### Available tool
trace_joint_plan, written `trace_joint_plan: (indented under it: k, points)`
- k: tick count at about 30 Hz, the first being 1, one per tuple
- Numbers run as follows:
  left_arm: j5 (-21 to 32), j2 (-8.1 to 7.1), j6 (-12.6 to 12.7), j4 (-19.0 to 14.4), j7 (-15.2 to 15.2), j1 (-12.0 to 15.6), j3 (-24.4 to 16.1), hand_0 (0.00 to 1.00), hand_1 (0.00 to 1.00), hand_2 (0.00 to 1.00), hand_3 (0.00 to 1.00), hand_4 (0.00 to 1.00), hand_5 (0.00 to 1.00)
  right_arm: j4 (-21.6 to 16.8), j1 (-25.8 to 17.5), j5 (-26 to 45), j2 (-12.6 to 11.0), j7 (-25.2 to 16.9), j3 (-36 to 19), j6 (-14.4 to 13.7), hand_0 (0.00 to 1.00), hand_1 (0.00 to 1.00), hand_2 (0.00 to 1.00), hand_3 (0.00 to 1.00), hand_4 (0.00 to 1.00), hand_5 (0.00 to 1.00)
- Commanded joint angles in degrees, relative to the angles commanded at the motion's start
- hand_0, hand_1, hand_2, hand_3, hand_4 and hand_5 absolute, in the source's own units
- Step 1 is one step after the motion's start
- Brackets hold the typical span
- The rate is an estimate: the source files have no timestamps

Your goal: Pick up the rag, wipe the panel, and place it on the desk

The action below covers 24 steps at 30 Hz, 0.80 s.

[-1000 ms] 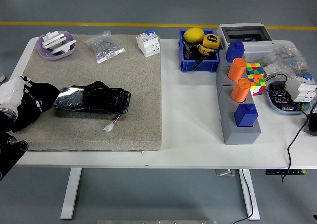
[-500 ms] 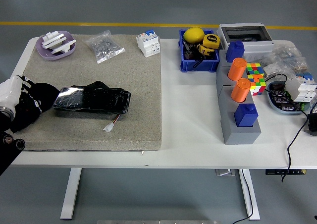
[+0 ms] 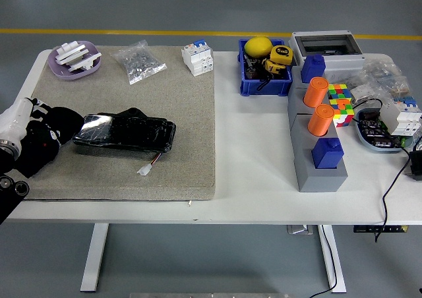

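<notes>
The left hand (image 3: 39,136) sits at the left edge of the white bench (image 3: 257,146), black fingers held above the beige felt mat (image 3: 165,113). Honestly can't tell how far the fingers are closed or whether they've got hold of anything, since it's all black on black there. The rag itself I can't pick out for sure either; there's a dark floppy lump right by the hand that could be it, but it blends into the fingers.

The glossy black rectangular panel (image 3: 125,134) lies flat on the mat just right of the hand, its left end touching or nearly touching the fingers. A thin wire with a small white plug (image 3: 144,170) trails off its near side.

Along the far edge of the mat: a lilac dish of white parts (image 3: 74,59), a clear bag of small bits (image 3: 138,62) and a white breaker block (image 3: 198,59). Further right, a blue bin with yellow tools (image 3: 265,67) and a grey block with orange cylinders (image 3: 316,140).
</notes>
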<state>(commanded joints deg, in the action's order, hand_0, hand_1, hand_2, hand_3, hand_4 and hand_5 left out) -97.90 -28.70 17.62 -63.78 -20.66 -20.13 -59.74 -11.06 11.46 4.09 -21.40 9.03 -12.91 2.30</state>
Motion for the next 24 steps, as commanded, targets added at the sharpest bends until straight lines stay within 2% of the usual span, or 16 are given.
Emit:
trace_joint_plan:
  k: [12, 17, 18, 23, 24]
  points:
    - [-3.2, -0.14, 1.3, 2.4, -0.7, -0.2, 0.2, 0.489, 0.679, 0.562, 0.568, 0.861, 0.053, 0.0, -0.3, -0.2, -0.2, 0.0, -0.3, 0.1, 0.709, 0.527, 0.639, 0.627, 0.998, 0.557]
    - [-2.8, -0.38, 0.0, 1.4, -1.5, -0.1, -0.5, 0.489, 0.679, 0.562, 0.568, 0.861, 0.053, 0.0, -0.2, -0.2, -0.2, -0.1, -0.2, 0.1, 0.709, 0.527, 0.639, 0.627, 0.998, 0.557]
    - [-1.7, -0.57, -0.7, 1.0, -1.7, 0.0, -0.8, 0.495, 0.690, 0.588, 0.573, 0.859, 0.071, 0.0, -0.2, -0.2, -0.2, -0.1, -0.3, 0.0, 0.710, 0.526, 0.639, 0.627, 0.998, 0.555]
    - [2.6, -1.44, -3.8, -0.5, -2.2, 0.4, -2.6, 0.495, 0.690, 0.588, 0.573, 0.859, 0.071, 0.0, -0.1, -0.1, -0.2, -0.1, -0.3, -0.1, 0.710, 0.526, 0.639, 0.627, 0.998, 0.555]
    - [3.5, -1.58, -4.3, -0.9, -2.3, 0.6, -2.9, 0.518, 0.719, 0.720, 0.642, 0.957, 0.248, 0.0, -0.1, -0.2, -0.2, -0.1, -0.4, -0.1, 0.711, 0.526, 0.639, 0.627, 0.998, 0.555]
